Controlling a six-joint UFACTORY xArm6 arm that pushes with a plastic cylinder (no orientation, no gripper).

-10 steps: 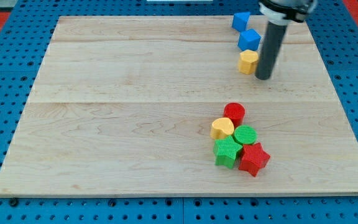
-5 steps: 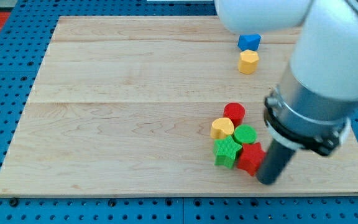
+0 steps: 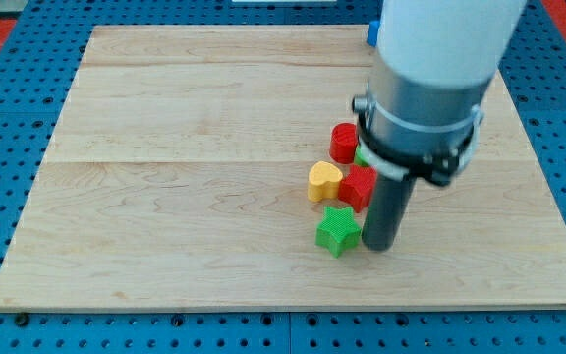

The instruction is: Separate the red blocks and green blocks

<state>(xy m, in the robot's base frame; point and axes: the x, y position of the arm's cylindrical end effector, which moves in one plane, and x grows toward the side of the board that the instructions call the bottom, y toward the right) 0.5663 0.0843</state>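
My tip [image 3: 378, 246] rests on the board just right of the green star [image 3: 338, 229], touching or nearly touching it. The red star [image 3: 358, 187] lies just above the tip, beside the rod. The yellow heart [image 3: 324, 182] sits left of the red star. The red cylinder [image 3: 344, 143] is above them. A sliver of a green block [image 3: 361, 157] shows behind the arm, mostly hidden.
A blue block [image 3: 371, 33] peeks out at the view's top behind the arm. The arm's white and grey body hides the board's upper right. The wooden board [image 3: 165, 147] lies on a blue pegboard.
The rod swung down from the top right to the cluster's right, then pushed left and up. The whole cluster shifted up-left, and the red star moved above the green star.
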